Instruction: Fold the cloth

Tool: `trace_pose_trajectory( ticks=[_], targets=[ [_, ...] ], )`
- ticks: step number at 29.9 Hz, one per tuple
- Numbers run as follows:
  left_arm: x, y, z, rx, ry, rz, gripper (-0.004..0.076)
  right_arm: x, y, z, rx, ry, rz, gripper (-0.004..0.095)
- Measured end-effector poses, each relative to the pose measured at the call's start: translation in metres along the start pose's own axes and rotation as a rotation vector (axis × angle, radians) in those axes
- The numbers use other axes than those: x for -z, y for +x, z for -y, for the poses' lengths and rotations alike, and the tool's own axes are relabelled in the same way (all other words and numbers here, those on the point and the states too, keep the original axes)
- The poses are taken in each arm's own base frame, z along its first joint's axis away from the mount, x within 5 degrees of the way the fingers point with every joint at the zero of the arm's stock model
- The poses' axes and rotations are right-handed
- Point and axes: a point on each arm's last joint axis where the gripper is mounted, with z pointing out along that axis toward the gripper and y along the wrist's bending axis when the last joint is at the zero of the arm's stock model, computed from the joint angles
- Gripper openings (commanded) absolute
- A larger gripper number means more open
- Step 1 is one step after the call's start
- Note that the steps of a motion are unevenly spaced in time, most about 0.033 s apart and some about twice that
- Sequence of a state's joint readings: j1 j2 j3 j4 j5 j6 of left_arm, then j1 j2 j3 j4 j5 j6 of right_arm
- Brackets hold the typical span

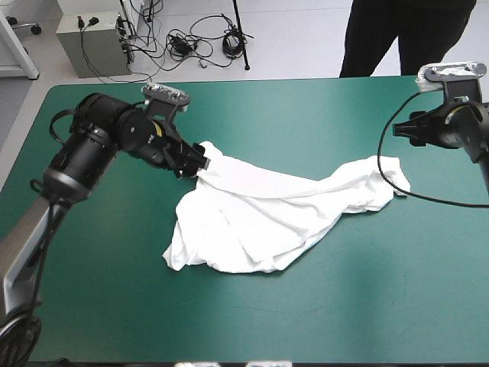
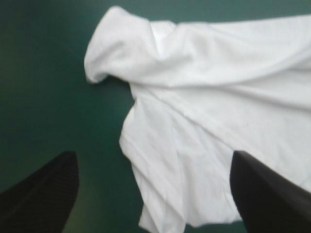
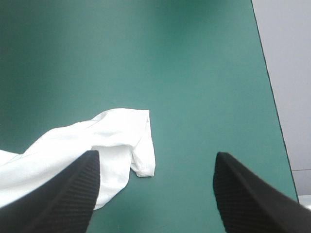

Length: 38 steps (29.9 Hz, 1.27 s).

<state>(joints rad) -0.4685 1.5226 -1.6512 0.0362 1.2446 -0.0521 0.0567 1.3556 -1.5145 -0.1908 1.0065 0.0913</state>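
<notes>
While T-shirt (image 1: 260,206) lies crumpled, left tool (image 2: 153,154) wide over one end; right tool (image 3: 156,154) wide near other.

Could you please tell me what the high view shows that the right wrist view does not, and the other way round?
Only the high view shows the whole T-shirt, a rumpled spread across the table's middle, with the left gripper at its far left end. The right wrist view shows more closely the right gripper open, its black fingers standing apart and gripping nothing. Both show the shirt's right end lying loose on the teal-green cover, just ahead of that gripper.
</notes>
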Motion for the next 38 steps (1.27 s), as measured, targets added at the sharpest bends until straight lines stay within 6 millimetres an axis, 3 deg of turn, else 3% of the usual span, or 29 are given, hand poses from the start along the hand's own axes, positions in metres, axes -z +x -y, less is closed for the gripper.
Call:
trace_pose_trajectory(
  ticks=[6, 14, 20, 27, 32, 38],
  targets=[
    [-0.010, 0.058, 0.000, 0.048, -0.007, -0.142, 0.0613, 0.016, 0.021, 0.001, -0.002, -0.017, -0.009, 0.0631],
    [-0.062, 0.115, -0.001, 0.046, -0.027, -0.346, 0.0611, 0.016, 0.056, -0.001, 0.014, -0.033, -0.070, 0.0631],
    [-0.095, 0.135, -0.001, 0.039, -0.029, -0.385, 0.0598, 0.024, 0.065, 0.000, 0.015, -0.034, -0.058, 0.0630],
    [-0.128, 0.134, 0.000, 0.030, -0.033, -0.398, 0.0584, 0.027, 0.065, -0.009, 0.070, -0.048, -0.044, 0.0631],
    [-0.143, 0.135, 0.003, 0.043, -0.019, -0.440, 0.0431, 0.028, 0.064, -0.011, 0.090, -0.040, -0.038, 0.0631],
    [-0.145, 0.135, 0.007, 0.078, 0.025, -0.443, 0.0132, 0.014, 0.068, -0.004, 0.089, 0.073, -0.063, 0.0631]
  ],
)
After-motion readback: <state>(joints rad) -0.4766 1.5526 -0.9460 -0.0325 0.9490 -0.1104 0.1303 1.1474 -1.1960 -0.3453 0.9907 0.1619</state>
